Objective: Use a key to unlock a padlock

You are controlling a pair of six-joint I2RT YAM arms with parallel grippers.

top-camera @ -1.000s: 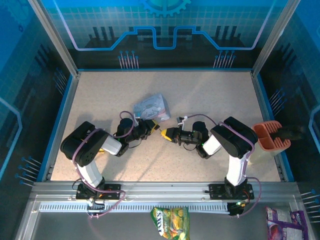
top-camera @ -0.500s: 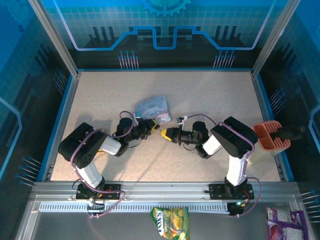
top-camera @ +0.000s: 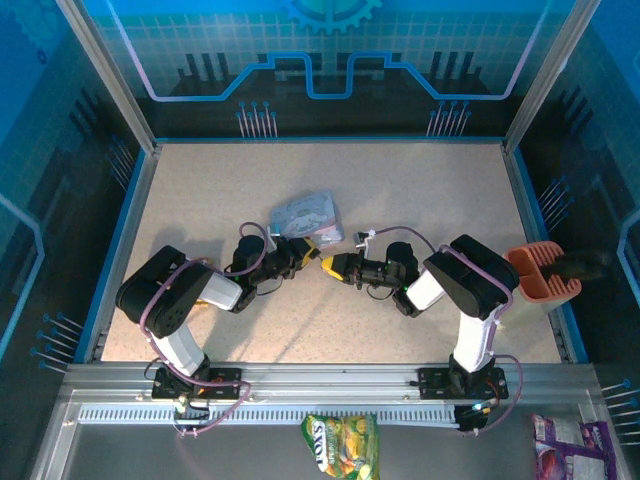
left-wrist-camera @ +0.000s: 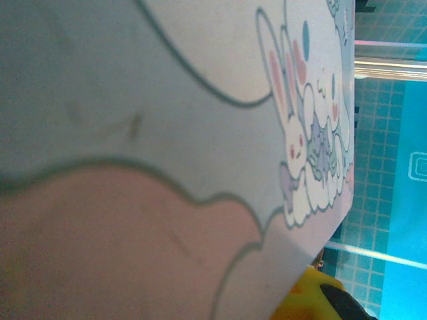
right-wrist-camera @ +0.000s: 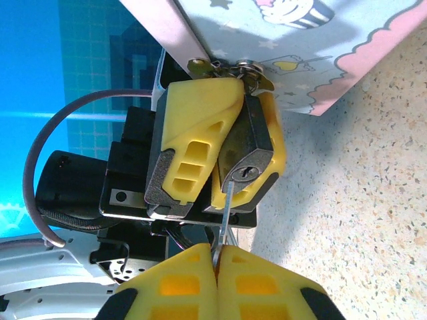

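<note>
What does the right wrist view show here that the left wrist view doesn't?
Right wrist: the padlock clamped between the left fingers, and the key pinched in the right fingers, its tip at the keyhole. Left wrist: a close-up of the rabbit cartoon on the tin. Shared: the pale blue tin.

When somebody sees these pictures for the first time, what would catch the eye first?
In the right wrist view, a small dark metal padlock sits clamped between the yellow fingers of the left gripper, keyhole facing the camera. From below, the right gripper holds a thin metal key up to that keyhole. Directly above them is a pale blue rectangular cartoon tin.
</note>
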